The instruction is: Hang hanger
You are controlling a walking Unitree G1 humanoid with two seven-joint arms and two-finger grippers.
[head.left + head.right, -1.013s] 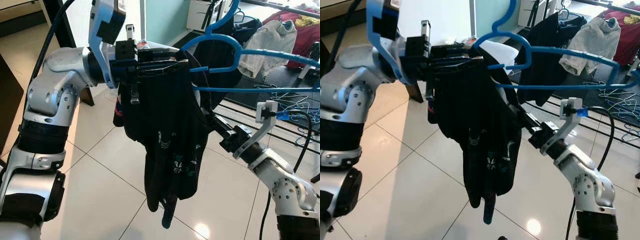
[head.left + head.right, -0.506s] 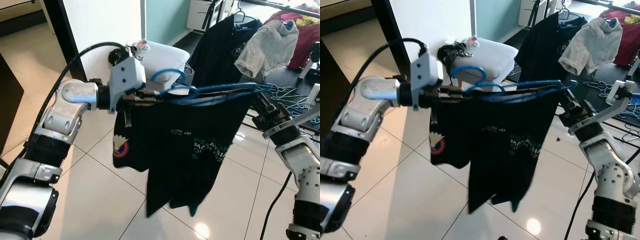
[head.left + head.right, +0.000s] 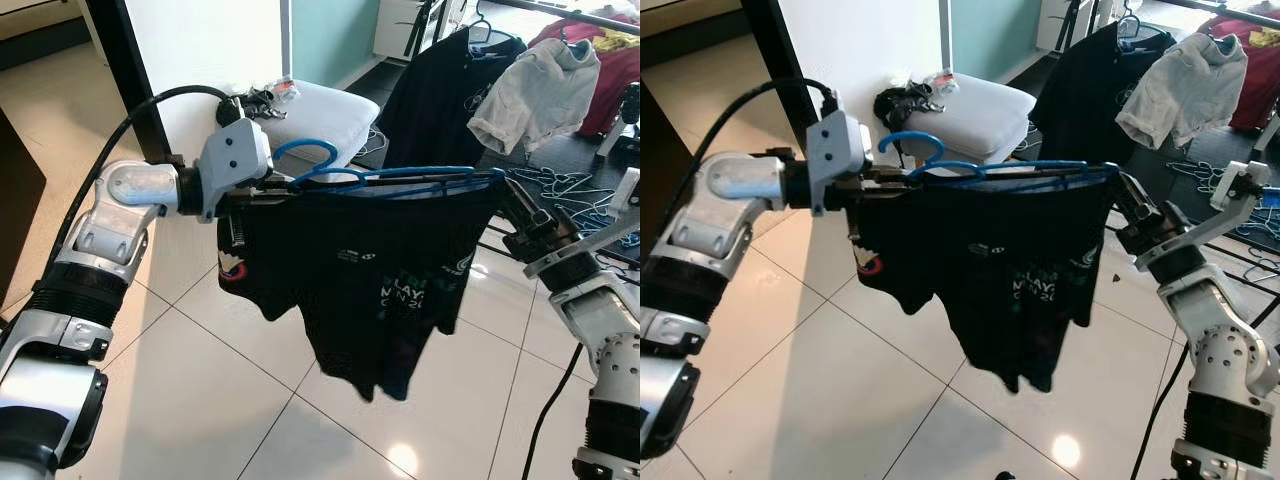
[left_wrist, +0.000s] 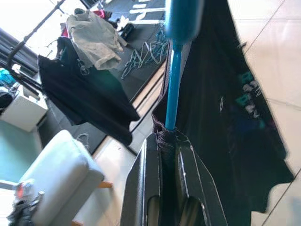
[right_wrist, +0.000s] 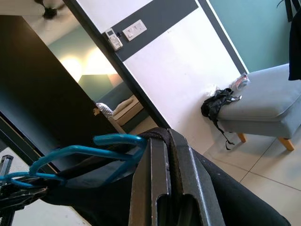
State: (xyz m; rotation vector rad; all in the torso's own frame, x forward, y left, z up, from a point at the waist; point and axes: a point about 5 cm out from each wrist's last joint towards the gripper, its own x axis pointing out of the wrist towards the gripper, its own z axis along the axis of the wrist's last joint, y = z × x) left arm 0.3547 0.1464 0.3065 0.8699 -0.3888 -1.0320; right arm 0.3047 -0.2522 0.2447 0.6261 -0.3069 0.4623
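Observation:
A blue plastic hanger (image 3: 400, 180) carries a black T-shirt (image 3: 370, 280) with pale print and lies level in the air between my two arms. My left gripper (image 3: 262, 192) is shut on the hanger near its hook and the shirt's collar. The right gripper (image 3: 505, 195) is shut on the shirt's collar beside the hanger's right end. The hook (image 3: 310, 155) curls up beside the left gripper. In the left wrist view the fingers (image 4: 153, 165) pinch the blue bar (image 4: 173, 94) and fabric. In the right wrist view the fingers (image 5: 157, 165) clamp black cloth beside the hanger (image 5: 94, 150).
A grey padded stool (image 3: 320, 110) with small dark items stands behind the hanger by a white wall and a dark post (image 3: 125, 70). At the back right a clothes rack holds a black shirt (image 3: 440, 80) and a grey garment (image 3: 540, 90). Loose hangers (image 3: 560, 185) lie on the dark floor.
The hanger has come down from upright and close to the camera to level between the grippers. The shirt now hangs spread out, and its hem has swung since half a second ago.

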